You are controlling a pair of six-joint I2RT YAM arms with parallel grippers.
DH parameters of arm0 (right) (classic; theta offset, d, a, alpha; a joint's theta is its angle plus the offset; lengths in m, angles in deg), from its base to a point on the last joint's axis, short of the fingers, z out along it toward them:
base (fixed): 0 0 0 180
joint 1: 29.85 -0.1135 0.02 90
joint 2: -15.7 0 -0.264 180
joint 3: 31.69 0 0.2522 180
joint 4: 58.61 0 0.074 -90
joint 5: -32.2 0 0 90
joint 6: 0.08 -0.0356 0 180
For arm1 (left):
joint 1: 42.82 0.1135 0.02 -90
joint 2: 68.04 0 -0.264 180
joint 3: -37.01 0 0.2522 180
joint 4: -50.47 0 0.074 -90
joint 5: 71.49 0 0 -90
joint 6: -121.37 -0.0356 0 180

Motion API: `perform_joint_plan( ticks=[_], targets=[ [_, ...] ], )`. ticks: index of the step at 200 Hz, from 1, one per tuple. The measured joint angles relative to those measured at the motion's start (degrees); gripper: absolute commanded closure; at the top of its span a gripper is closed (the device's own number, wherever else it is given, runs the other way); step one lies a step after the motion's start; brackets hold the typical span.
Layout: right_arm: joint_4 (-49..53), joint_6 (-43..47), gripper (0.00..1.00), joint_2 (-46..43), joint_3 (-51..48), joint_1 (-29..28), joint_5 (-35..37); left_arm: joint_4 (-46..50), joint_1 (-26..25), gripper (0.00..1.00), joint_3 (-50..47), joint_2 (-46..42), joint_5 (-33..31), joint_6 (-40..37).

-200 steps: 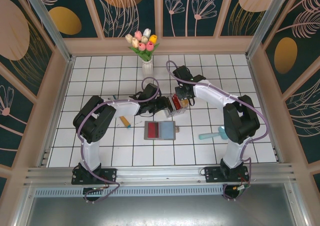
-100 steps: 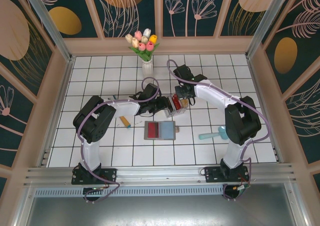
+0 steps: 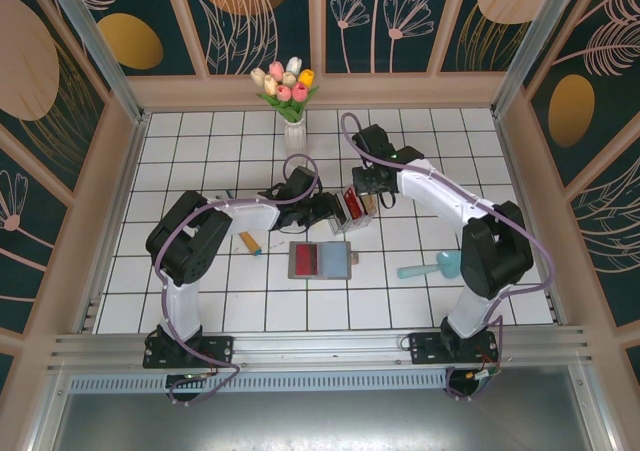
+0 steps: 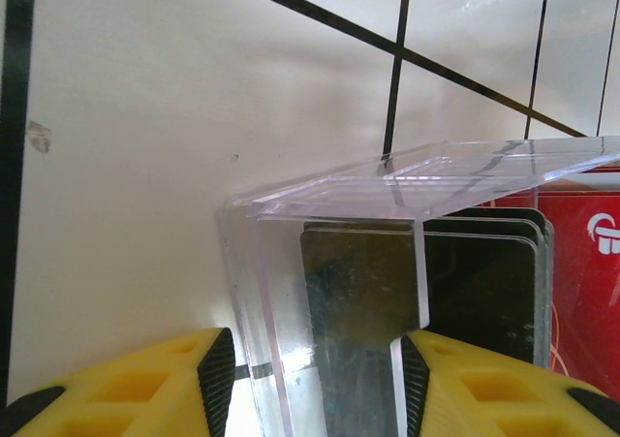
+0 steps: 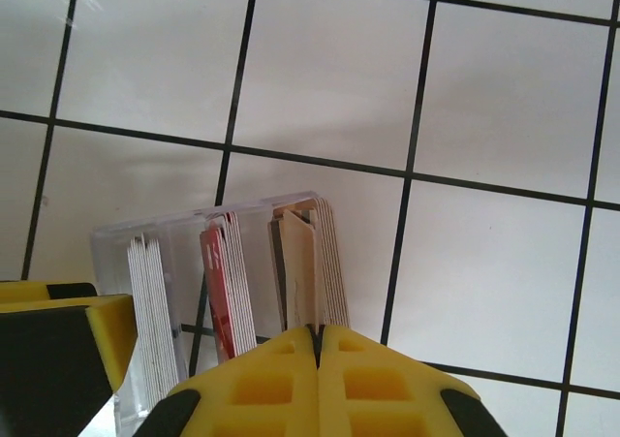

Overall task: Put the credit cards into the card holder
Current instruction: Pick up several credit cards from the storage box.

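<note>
My left claw [image 4: 315, 384] gripping the clear rack [image 4: 407, 180], my right claw [image 5: 318, 335] pinched shut over its tan card [image 5: 296, 263]

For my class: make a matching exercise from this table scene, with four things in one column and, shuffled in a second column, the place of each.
Things
1. flat grey folding wallet
2. clear plastic upright rack
3. white vase of tulips
4. teal long-handled utensil

Places
A. at the far edge of the white tiled table
B. right of the wallet, beside the right arm
C. between the fingers of the left tool
D. lying open, nearer the arm bases than the rack

Pairs: 1-D, 2-C, 3-A, 4-B
</note>
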Motion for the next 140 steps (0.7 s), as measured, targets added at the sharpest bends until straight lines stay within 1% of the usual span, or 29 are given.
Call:
perform_joint_plan(
  ticks=[44,56,66,89,115,126,140],
  targets=[
    [0.0,-1.4,0.99,-1.9,-0.1,0.4,-2.1,0.9,0.0,0.42,-1.8,-2.1,-0.9,-1.2],
    [-0.3,-1.7,0.99,-3.3,-0.3,0.7,-3.8,1.3,0.0,0.38,-2.4,-3.4,-1.3,-1.4],
    [-1.1,-2.5,1.00,-5.1,-0.9,1.1,-5.5,1.5,0.0,0.35,-2.9,-4.7,-1.6,-1.6],
    [-2.8,-3.7,1.00,-9.2,-2.3,2.3,-9.3,1.5,0.0,0.33,-3.4,-8.5,-2.1,-1.9],
    [-4.9,-5.2,1.00,-11.7,-3.7,3.5,-14.3,0.7,0.2,0.27,-4.3,-13.4,-2.4,-1.9],
    [-5.9,-6.0,1.00,-12.5,-4.5,3.9,-16.8,-0.7,0.7,0.24,-5.3,-15.8,-1.0,-1.7],
    [-7.3,-7.1,1.00,-13.6,-6.0,4.4,-20.4,-4.9,2.1,0.19,-7.7,-18.7,1.7,-0.8]
  ],
)
